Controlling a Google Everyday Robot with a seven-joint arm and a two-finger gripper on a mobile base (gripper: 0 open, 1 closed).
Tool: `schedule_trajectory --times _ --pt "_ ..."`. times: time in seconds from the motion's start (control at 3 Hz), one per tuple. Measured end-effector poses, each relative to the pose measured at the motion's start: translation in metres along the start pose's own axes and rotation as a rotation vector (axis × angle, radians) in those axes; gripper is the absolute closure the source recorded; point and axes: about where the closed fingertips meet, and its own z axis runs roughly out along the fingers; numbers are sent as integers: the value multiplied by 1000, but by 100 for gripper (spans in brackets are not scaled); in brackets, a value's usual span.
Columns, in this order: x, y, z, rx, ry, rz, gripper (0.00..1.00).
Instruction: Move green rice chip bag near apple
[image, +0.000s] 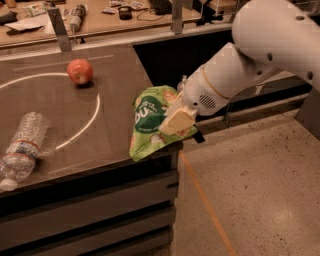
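The green rice chip bag (150, 117) is at the table's right front corner, tilted, with its lower edge hanging over the table edge. My gripper (176, 121) is shut on the bag's right side, with a cream finger (172, 120) lying across the front of the bag. The white arm reaches in from the upper right. The apple (80, 71) sits on the dark table (100, 145) at the far left, well away from the bag and the gripper.
A clear plastic water bottle (22, 150) lies at the table's front left. A white curved line (85, 125) is marked on the tabletop. A counter with clutter (90, 15) stands behind the table. Speckled floor (260, 190) lies to the right.
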Motion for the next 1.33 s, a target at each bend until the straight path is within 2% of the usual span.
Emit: schedule_trajectory --times 0.33,0.67,1.33 --pt "15 -20 -33 30 2 31 100" --pt "17 -23 -52 50 -12 14 100" --pt "-18 -7 -53 37 -107 -87 100"
